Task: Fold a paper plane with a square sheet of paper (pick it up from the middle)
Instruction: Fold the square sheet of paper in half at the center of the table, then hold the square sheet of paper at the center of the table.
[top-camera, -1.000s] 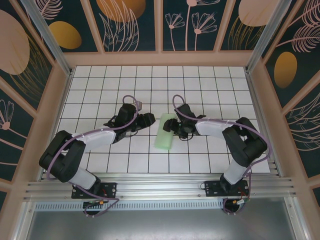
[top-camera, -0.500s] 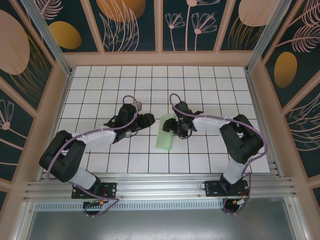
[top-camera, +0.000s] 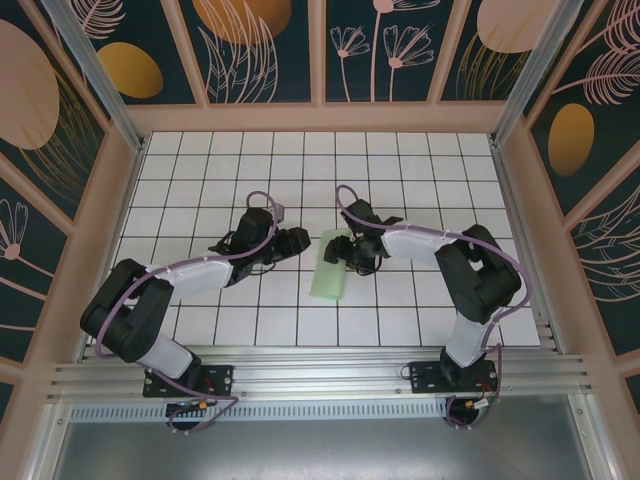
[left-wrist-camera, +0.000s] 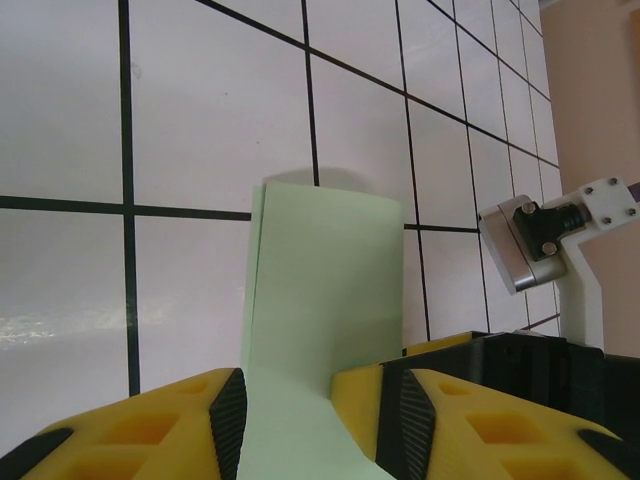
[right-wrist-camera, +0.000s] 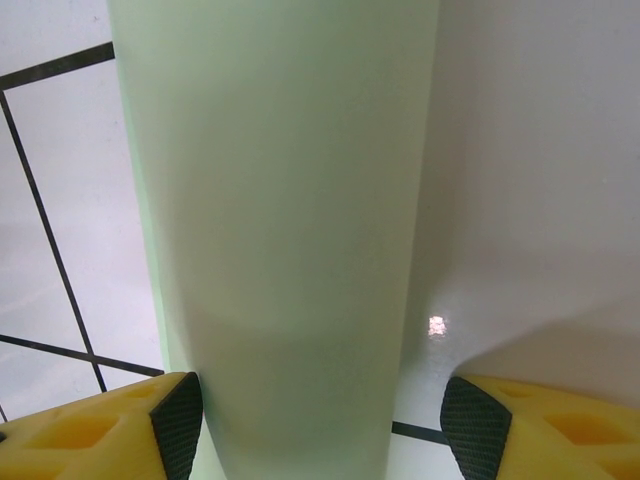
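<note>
Moved: right gripper (top-camera: 346, 254) has turned a little in place at the far end of the sheet of paper (top-camera: 327, 272), and its forearm has swung in with it. The left gripper (top-camera: 298, 240) and the sheet lie as they did.
Sheet: pale green and folded into a narrow strip. It lies near the middle of the tiled table (top-camera: 400, 170), long side running near to far, the far end leaning slightly right.
Edges: the near short edge is free. The far end sits between the two grippers.
Open room: bare tiles run along the far rows, out to both side walls (top-camera: 120, 150), and from the strip's near end to the metal rail (top-camera: 320, 372).
Left arm: elbow folded back near its base, forearm reaching right and away, wrist low over the tiles.
Left jaws: part way apart. In the left wrist view the sheet (left-wrist-camera: 325, 260) lies flat and runs between the yellow fingers (left-wrist-camera: 180, 420), unpinched. A silver bracket (left-wrist-camera: 525, 250) on the right arm shows beyond.
Right arm: elbow high on the right, forearm stretched left, wrist low.
Right jaws: spread wide. In the right wrist view the sheet (right-wrist-camera: 280, 200) bulges up between the pads (right-wrist-camera: 180, 430), close to the picture's left one and clear of the other.
</note>
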